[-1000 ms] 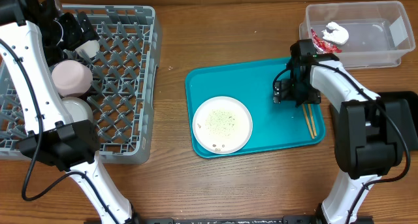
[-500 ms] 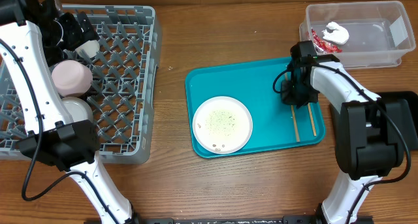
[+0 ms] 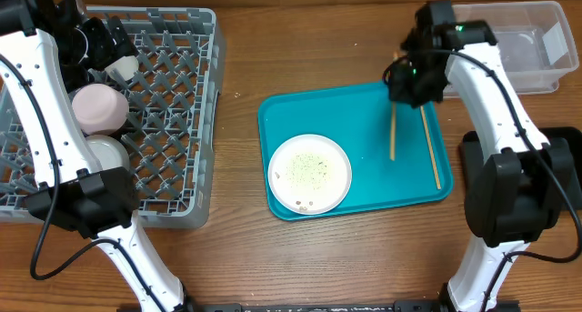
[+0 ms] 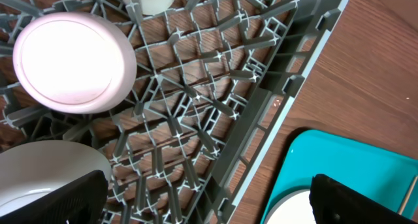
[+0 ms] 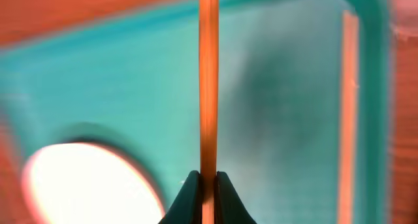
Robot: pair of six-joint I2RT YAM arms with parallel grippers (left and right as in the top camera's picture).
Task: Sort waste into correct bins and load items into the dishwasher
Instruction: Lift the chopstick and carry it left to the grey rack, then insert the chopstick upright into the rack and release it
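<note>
Left fingers, spread wide and empty, hang over the grey dish rack holding two bowls. Centre: white plate with crumbs on the teal tray. Right fingers are clenched on one chopstick, held over the tray. The second chopstick lies near its right edge.

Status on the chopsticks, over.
Right gripper shut on one chopstick, held over teal tray. Other chopstick lies on tray. Left gripper open over dish rack. Plate well aside.
</note>
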